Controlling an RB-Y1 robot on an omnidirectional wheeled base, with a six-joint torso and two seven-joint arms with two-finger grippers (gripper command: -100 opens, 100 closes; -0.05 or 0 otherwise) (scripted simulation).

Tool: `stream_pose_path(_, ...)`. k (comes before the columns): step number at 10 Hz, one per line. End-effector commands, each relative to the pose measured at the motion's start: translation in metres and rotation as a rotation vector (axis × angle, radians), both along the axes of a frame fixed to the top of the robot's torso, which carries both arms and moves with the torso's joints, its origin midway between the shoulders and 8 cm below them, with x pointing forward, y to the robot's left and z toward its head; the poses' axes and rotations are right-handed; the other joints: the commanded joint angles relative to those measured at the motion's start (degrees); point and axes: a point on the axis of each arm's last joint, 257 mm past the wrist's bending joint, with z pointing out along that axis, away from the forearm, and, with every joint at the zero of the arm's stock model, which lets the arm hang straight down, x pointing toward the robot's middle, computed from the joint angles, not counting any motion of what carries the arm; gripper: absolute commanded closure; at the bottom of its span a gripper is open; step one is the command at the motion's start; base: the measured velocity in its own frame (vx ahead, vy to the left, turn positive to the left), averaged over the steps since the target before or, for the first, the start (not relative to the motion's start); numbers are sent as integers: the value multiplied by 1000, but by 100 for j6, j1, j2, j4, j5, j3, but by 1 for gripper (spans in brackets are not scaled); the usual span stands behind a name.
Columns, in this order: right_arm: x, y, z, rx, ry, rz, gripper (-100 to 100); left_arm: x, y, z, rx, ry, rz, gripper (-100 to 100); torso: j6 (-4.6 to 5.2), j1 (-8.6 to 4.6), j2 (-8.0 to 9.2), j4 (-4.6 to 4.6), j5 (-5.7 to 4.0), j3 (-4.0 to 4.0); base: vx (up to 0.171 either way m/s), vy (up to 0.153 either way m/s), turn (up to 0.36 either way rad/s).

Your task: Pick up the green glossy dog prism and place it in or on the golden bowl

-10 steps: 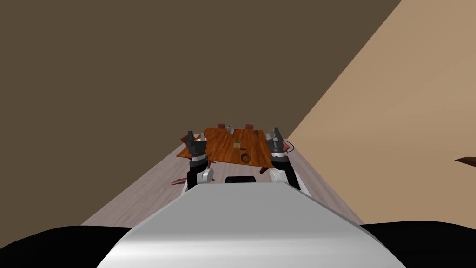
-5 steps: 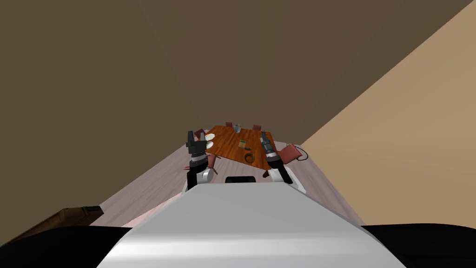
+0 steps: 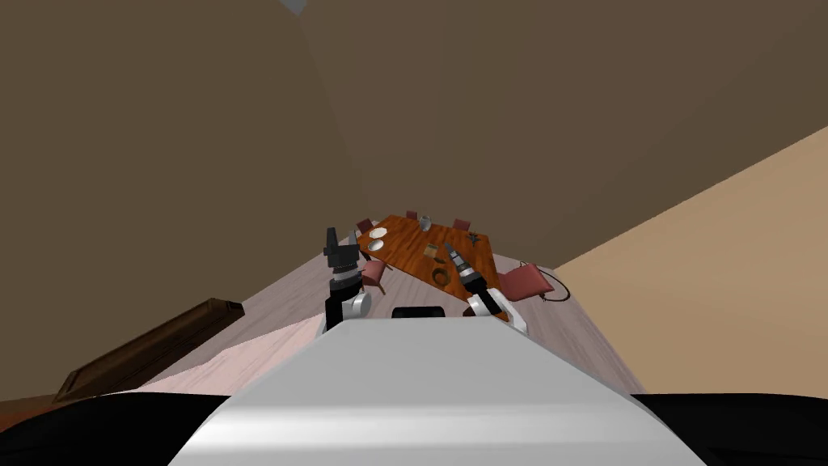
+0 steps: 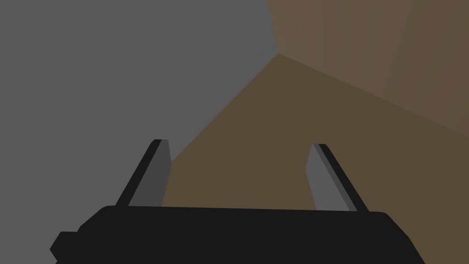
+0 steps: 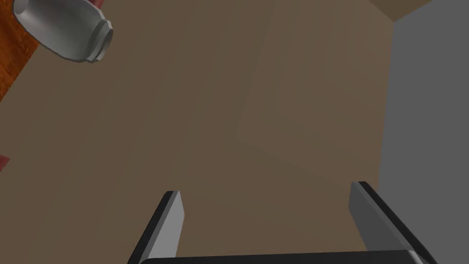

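A wooden table (image 3: 404, 243) stands ahead on a pale floor (image 3: 275, 315), with red chairs (image 3: 527, 281) around it. The left gripper (image 3: 340, 240) is raised near the table's left corner, and its two fingers (image 4: 158, 174) stand wide apart with nothing between them. The right gripper (image 3: 450, 251) reaches over the table's near part, and its fingers (image 5: 171, 224) are also spread and empty. In its wrist view a grey jar (image 5: 64, 30) stands beyond the fingers on the table's edge (image 5: 13, 50); from the head the jar (image 3: 425, 222) sits at the far end. The bowl (image 3: 441, 277) is a dark ring at the table's near edge, just beside the right gripper. The dog prism (image 3: 473, 237) seems to be a small dark shape near the table's right edge, well apart from the bowl, but it is too small to be sure. A tan block (image 3: 433, 249) lies mid-table and two white plates (image 3: 377, 239) lie on the left side. A dark wooden cabinet (image 3: 154, 348) stands to the left.
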Motion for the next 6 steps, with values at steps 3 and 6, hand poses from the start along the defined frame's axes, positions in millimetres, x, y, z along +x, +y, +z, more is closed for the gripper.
stream_pose_path(3, 4, -2, -61, -202, 97, 21, -100, 0, 0, 0, 0, 0, 0, 0, 3, -3, -1, 0, -1, 0, -21, -31, 365)
stream_pose_path(6, 2, -13, -100, -287, 164, 23, -100, 0, 0, 0, 0, 0, 0, 0, 0, 3, -7, -1, 1, -4, -10, -16, 208)
